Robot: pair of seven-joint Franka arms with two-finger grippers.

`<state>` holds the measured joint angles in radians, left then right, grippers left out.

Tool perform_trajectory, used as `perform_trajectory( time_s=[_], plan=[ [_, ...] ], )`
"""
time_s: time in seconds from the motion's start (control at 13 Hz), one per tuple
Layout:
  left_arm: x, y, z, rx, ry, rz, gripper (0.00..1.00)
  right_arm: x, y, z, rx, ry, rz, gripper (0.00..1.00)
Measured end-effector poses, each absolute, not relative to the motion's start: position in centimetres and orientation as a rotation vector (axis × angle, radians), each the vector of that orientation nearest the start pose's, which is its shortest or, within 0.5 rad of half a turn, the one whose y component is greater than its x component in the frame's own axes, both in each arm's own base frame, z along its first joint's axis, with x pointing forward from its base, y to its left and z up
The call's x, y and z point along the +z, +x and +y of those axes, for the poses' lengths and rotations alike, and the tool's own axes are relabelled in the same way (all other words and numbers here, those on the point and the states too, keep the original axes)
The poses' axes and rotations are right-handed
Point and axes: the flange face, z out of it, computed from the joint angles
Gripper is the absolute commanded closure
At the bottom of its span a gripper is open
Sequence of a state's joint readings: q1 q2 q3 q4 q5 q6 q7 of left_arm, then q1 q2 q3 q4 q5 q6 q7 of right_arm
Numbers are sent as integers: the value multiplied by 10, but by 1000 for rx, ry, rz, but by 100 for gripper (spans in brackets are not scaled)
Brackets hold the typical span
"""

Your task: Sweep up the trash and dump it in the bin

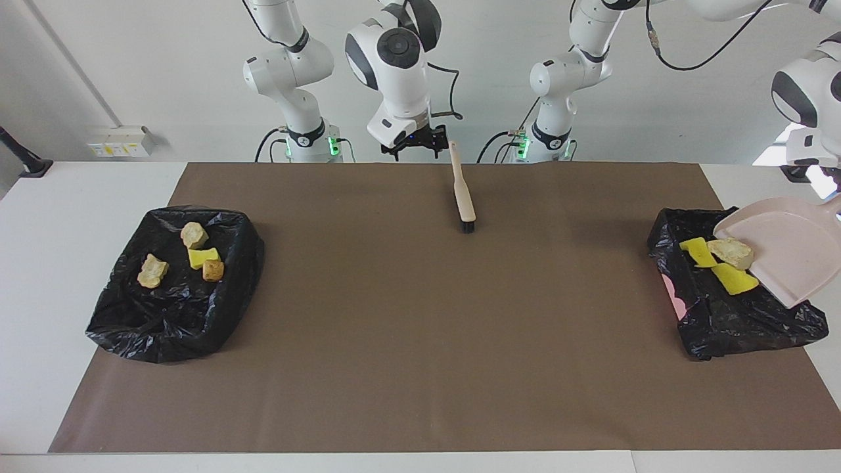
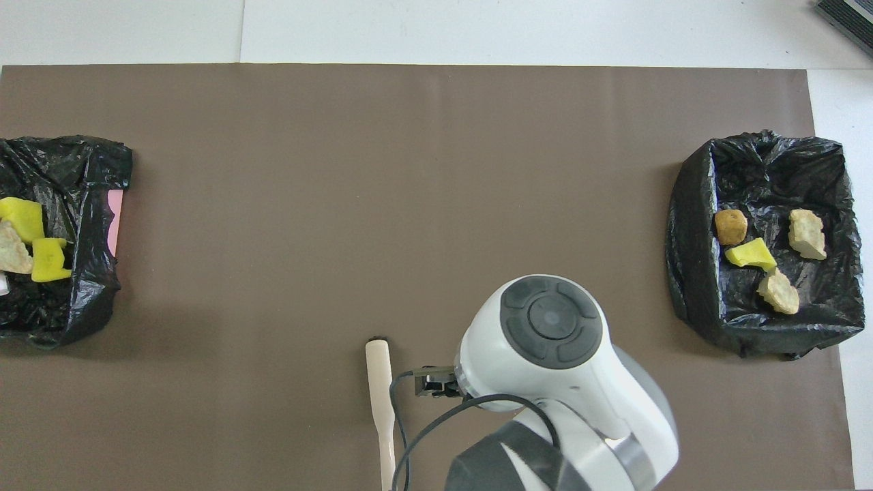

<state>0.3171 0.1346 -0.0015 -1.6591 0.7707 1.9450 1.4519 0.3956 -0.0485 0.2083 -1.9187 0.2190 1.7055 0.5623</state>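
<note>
Four scraps, among them a yellow sponge piece [image 1: 204, 257] and a tan chunk [image 1: 152, 270], lie in the black-lined bin [image 1: 164, 328] at the right arm's end. My left gripper [image 1: 829, 190] is shut on the handle of the beige dustpan [image 1: 788, 253], which is tilted over the other black-lined bin [image 1: 742, 322]. Two yellow sponge pieces [image 1: 736, 278] and a tan chunk [image 1: 730, 252] sit at the pan's lip and in that bin. The beige brush [image 1: 465, 197] lies on the mat. My right gripper [image 1: 417, 152] is open beside its bristle end.
A brown mat [image 1: 420, 341] covers the table's middle. Pink bin wall [image 1: 673, 292] shows under the bag at the left arm's end. In the overhead view the right arm's wrist [image 2: 552, 327] partly hides its gripper beside the brush [image 2: 379, 382].
</note>
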Motion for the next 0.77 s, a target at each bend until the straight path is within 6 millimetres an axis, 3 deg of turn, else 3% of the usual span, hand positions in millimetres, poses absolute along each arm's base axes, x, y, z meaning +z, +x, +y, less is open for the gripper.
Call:
perform_trajectory(
  time_s=[0.23,0.38,0.61,0.77],
  plan=[
    [575,583,235,665,-1793,1630,100,528,461,270,290,-3042,-48,0],
    [596,586,217,649,-1760,1630,100,546,488,227,198,-3055,-124,0],
    [622,580,187,634,-1827,1617,100,574,518,167,72,-3070,-244,0],
    [629,572,161,556,-1952,1628,100,589,532,122,22,-3079,-189,0]
  ],
)
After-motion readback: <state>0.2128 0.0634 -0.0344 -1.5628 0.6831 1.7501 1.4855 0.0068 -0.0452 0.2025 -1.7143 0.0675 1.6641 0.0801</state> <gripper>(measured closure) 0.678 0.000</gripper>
